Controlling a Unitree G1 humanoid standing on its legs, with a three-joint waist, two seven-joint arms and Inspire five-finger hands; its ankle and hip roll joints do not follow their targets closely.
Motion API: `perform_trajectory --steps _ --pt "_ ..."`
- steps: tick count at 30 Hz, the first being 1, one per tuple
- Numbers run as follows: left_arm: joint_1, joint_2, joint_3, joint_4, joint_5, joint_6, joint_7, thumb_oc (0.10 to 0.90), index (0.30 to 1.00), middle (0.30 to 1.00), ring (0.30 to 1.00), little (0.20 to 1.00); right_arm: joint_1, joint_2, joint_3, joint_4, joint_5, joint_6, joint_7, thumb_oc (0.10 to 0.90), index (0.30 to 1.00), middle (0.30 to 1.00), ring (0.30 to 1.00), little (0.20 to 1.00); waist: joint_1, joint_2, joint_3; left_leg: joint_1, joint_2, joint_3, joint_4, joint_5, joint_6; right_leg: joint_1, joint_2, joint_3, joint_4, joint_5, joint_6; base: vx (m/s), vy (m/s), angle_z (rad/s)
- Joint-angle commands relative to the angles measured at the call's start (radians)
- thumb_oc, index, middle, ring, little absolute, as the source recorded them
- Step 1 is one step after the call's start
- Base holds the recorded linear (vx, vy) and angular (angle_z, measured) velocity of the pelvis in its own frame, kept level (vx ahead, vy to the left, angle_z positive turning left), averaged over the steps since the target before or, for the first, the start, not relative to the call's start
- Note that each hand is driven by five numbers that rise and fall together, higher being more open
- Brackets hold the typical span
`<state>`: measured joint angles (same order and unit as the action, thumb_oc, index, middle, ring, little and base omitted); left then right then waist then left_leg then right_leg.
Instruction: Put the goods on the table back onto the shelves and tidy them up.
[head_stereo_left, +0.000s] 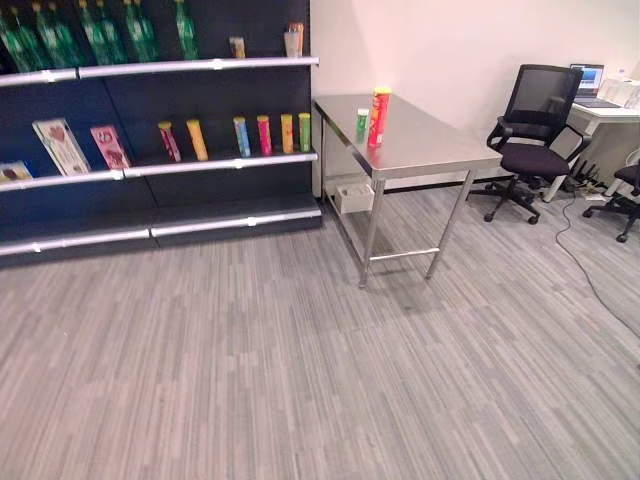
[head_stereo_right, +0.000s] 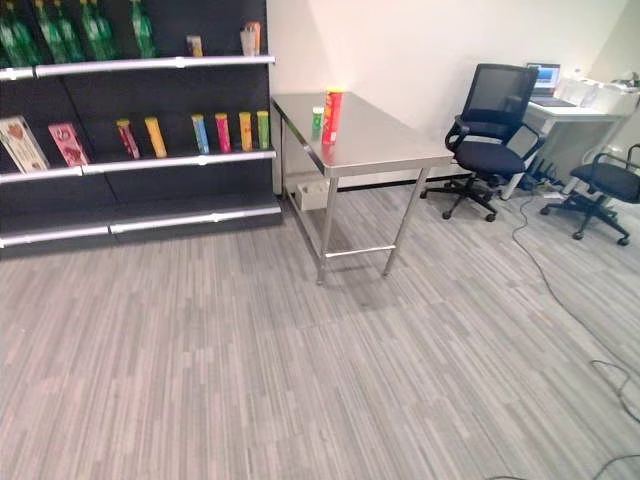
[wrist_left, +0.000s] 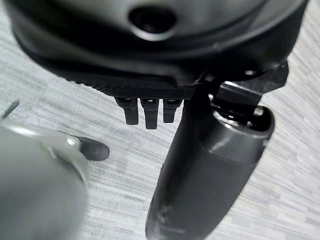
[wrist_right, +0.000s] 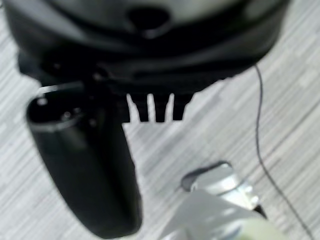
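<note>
A tall red tube (head_stereo_left: 379, 117) with a yellow lid stands upright on the steel table (head_stereo_left: 430, 140), and a small green can (head_stereo_left: 362, 123) stands just to its left. Left of the table is the dark shelf unit (head_stereo_left: 220, 165); its middle shelf holds a row of several coloured tubes (head_stereo_left: 264, 134). The table is a few steps ahead of me across the floor. My left hand (wrist_left: 150, 60) hangs over the grey floor with its fingers (wrist_left: 146, 112) straight and nothing in it. My right hand (wrist_right: 150, 55) hangs the same way, open and holding nothing.
Green bottles (head_stereo_left: 100, 30) line the top shelf and flat packets (head_stereo_left: 62, 146) lean on the middle shelf's left part. A white box (head_stereo_left: 353, 197) sits under the table. A black office chair (head_stereo_left: 535, 130) and a desk with a laptop (head_stereo_left: 588, 80) stand to the right.
</note>
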<state>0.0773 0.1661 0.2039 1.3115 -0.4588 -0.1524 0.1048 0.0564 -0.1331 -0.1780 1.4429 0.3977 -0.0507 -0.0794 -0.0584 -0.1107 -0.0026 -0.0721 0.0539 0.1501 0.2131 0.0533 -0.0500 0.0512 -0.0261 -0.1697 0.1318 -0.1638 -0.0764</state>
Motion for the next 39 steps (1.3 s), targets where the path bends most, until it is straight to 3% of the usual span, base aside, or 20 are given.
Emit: perform_trajectory --steps 1,3,6,10,14,16,17,18,21,22,23,24,25,26,28,32,35,37,38,39 --pt "-0.001 -0.041 0.002 -0.032 0.015 -0.033 0.014 0.8 0.9 0.9 0.9 0.9 -0.039 -0.052 -0.005 0.071 -0.011 -0.036 -0.048 0.8 0.9 0.9 0.9 0.9 0.008 0.029 0.045 0.027 0.16 0.014 0.084 0.018 -0.066 0.113 -0.047 0.027 -0.219 0.204 0.095 0.05 -0.003 0.1" --pt "0.007 -0.036 -0.001 -0.044 0.017 -0.036 0.013 0.8 0.9 0.9 0.9 0.9 -0.042 -0.042 0.01 0.06 -0.015 -0.025 -0.046 0.8 0.9 0.9 0.9 0.9 0.02 0.02 0.048 -0.038 0.168 0.048 -0.006 0.005 -0.051 0.136 -0.063 0.051 -0.219 0.179 0.099 0.19 0.044 0.15" --pt "0.011 -0.037 -0.003 -0.045 0.014 -0.033 0.013 0.8 0.9 0.9 0.9 0.9 -0.038 -0.036 0.022 0.043 -0.017 -0.017 -0.044 0.8 0.9 0.9 0.9 0.9 0.036 0.027 0.061 -0.071 0.166 0.047 -0.094 0.051 -0.056 0.16 -0.068 0.066 -0.219 0.164 0.102 0.18 0.064 0.04" --pt "0.038 -0.044 0.04 -0.013 -0.043 -0.034 0.01 0.8 0.9 0.9 0.9 0.9 -0.044 -0.067 0.017 0.037 -0.021 -0.004 -0.05 0.8 0.9 0.9 0.9 0.9 0.08 0.088 0.086 -0.222 0.184 0.032 -0.261 0.108 -0.083 0.283 -0.103 0.124 -0.215 0.077 0.12 0.46 0.203 -0.18" --pt "0.032 -0.04 0.075 -0.005 -0.047 -0.036 0.017 0.8 0.9 0.9 0.9 0.9 -0.05 -0.066 0.0 0.04 -0.035 0.003 -0.046 0.8 0.9 0.9 0.9 0.9 0.075 0.109 0.04 -0.147 0.175 0.029 -0.24 0.127 -0.08 0.303 -0.154 0.164 -0.201 0.079 0.146 0.48 0.233 -0.75" --pt "0.03 -0.029 0.064 -0.021 -0.032 -0.038 0.018 0.8 0.9 0.9 0.9 0.9 -0.03 -0.058 -0.029 0.035 -0.024 0.012 -0.027 0.8 0.9 0.9 0.9 0.9 0.058 0.108 0.013 -0.105 0.132 0.056 -0.255 0.13 -0.067 0.293 -0.198 0.177 -0.145 0.132 0.17 0.59 0.343 -0.59" --pt "0.021 -0.036 0.029 -0.039 0.004 -0.032 0.019 0.8 0.9 0.9 0.9 0.9 -0.018 -0.057 -0.039 0.014 -0.007 0.013 -0.023 0.8 0.9 0.9 0.9 0.9 0.053 0.103 0.001 -0.04 0.081 0.095 -0.282 0.108 -0.047 0.272 -0.247 0.18 -0.054 0.22 0.186 0.49 0.302 -0.13" --pt "0.021 -0.036 0.029 -0.039 0.004 -0.032 0.02 0.8 0.9 0.9 0.9 0.9 -0.018 -0.057 -0.039 0.014 -0.007 0.013 -0.023 0.8 0.9 0.9 0.9 0.9 0.056 0.105 0.0 -0.041 0.084 0.096 -0.283 0.109 -0.047 0.269 -0.245 0.183 -0.054 0.222 0.186 0.42 0.287 -0.04" --pt "0.004 -0.033 -0.017 -0.034 0.064 -0.028 0.02 0.8 0.9 0.9 0.9 0.9 -0.022 -0.067 -0.041 -0.003 -0.019 0.003 -0.027 0.8 0.9 0.9 0.9 0.9 0.05 0.115 0.006 0.053 0.015 0.131 -0.299 0.048 0.004 0.2 -0.321 0.154 0.201 0.434 0.183 0.33 0.276 0.02" --pt "0.003 -0.033 -0.017 -0.033 0.064 -0.028 0.02 0.8 0.9 0.9 0.9 0.9 -0.022 -0.067 -0.041 -0.003 -0.019 0.003 -0.027 0.8 0.9 0.9 0.9 0.9 0.052 0.117 0.005 0.051 0.017 0.134 -0.3 0.05 0.004 0.197 -0.319 0.157 0.2 0.437 0.183 0.4 0.352 -0.23" --pt "-0.006 -0.031 -0.036 -0.035 0.084 -0.031 0.026 0.8 0.9 0.9 0.9 0.9 -0.028 -0.061 -0.022 -0.024 -0.03 0.0 -0.029 0.8 0.9 0.9 0.9 0.9 0.047 0.127 0.026 0.118 0.005 0.146 -0.3 0.01 0.033 0.142 -0.393 0.092 0.351 0.534 0.169 0.39 0.284 -0.26" --pt "-0.009 -0.029 -0.053 -0.04 0.1 -0.029 0.025 0.8 0.9 0.9 0.9 0.9 -0.036 -0.055 -0.002 -0.055 -0.034 -0.003 -0.032 0.8 0.9 0.9 0.9 0.9 0.04 0.128 0.039 0.147 0.004 0.15 -0.3 -0.014 0.043 0.1 -0.401 0.071 0.403 0.523 0.165 0.65 0.373 -0.23" --pt "-0.012 -0.027 -0.073 -0.049 0.126 -0.024 0.016 0.8 0.9 0.9 0.9 0.9 -0.03 -0.056 0.008 -0.112 -0.035 -0.017 -0.031 0.8 0.9 0.9 0.9 0.9 -0.003 0.144 0.063 0.19 0.004 0.127 -0.3 -0.045 0.042 -0.029 -0.3 0.076 0.45 0.371 0.148 0.38 0.143 -0.38" --pt "-0.012 -0.027 -0.073 -0.049 0.127 -0.024 0.016 0.8 0.9 0.9 0.9 0.9 -0.03 -0.056 0.008 -0.113 -0.035 -0.017 -0.031 0.8 0.9 0.9 0.9 0.9 -0.003 0.145 0.061 0.188 0.007 0.127 -0.3 -0.044 0.041 -0.032 -0.298 0.075 0.45 0.372 0.146 0.38 0.105 -0.47" --pt "-0.021 -0.023 -0.115 -0.059 0.156 -0.023 0.0 0.8 0.9 0.9 0.9 0.9 -0.023 -0.074 0.01 -0.11 -0.044 -0.024 -0.036 0.8 0.9 0.9 0.9 0.9 -0.059 0.144 0.084 0.232 -0.008 0.097 -0.3 -0.077 0.031 -0.117 -0.201 0.051 0.371 0.274 0.144 0.31 -0.013 -0.02" --pt "-0.05 -0.049 -0.246 -0.051 0.225 -0.01 -0.027 0.8 0.9 0.9 0.9 0.9 0.0 -0.08 0.031 -0.07 -0.067 -0.023 -0.038 0.8 0.9 0.9 0.9 0.9 -0.149 0.103 0.083 0.322 -0.044 0.067 -0.3 -0.156 0.009 -0.199 -0.104 -0.031 -0.023 0.324 0.161 0.42 -0.134 0.31" --pt "-0.078 -0.095 -0.333 -0.025 0.258 -0.001 -0.063 0.8 0.9 0.9 0.9 0.9 0.019 -0.088 0.015 -0.009 -0.049 -0.005 -0.029 0.8 0.9 0.9 0.9 0.9 -0.193 0.093 0.073 0.389 -0.042 0.046 -0.3 -0.198 0.01 -0.206 -0.096 -0.018 -0.044 0.348 0.159 0.4 -0.136 0.86" --pt "-0.111 -0.115 -0.396 -0.018 0.325 0.012 -0.061 0.8 0.9 0.9 0.9 0.9 0.008 -0.105 0.024 0.051 -0.074 0.004 -0.032 0.8 0.9 0.9 0.9 0.9 -0.205 0.12 0.038 0.442 0.003 0.038 -0.267 -0.129 -0.006 -0.158 -0.055 0.008 -0.042 0.321 0.126 0.47 -0.177 0.72" --pt "-0.111 -0.115 -0.396 -0.018 0.325 0.012 -0.061 0.8 0.9 0.9 0.9 0.9 0.008 -0.106 0.024 0.052 -0.074 0.004 -0.032 0.8 0.9 0.9 0.9 0.9 -0.206 0.121 0.039 0.443 0.005 0.038 -0.267 -0.13 -0.007 -0.156 -0.054 0.007 -0.043 0.321 0.125 0.38 -0.172 0.11" --pt "-0.123 -0.114 -0.41 -0.033 0.327 0.014 -0.071 0.8 0.9 0.9 0.9 0.9 -0.001 -0.115 0.021 0.055 -0.076 0.005 -0.031 0.8 0.9 0.9 0.9 0.9 -0.203 0.123 0.031 0.421 0.016 0.046 -0.185 -0.096 -0.018 -0.127 -0.051 0.004 -0.071 0.322 0.121 0.22 -0.133 -0.17"
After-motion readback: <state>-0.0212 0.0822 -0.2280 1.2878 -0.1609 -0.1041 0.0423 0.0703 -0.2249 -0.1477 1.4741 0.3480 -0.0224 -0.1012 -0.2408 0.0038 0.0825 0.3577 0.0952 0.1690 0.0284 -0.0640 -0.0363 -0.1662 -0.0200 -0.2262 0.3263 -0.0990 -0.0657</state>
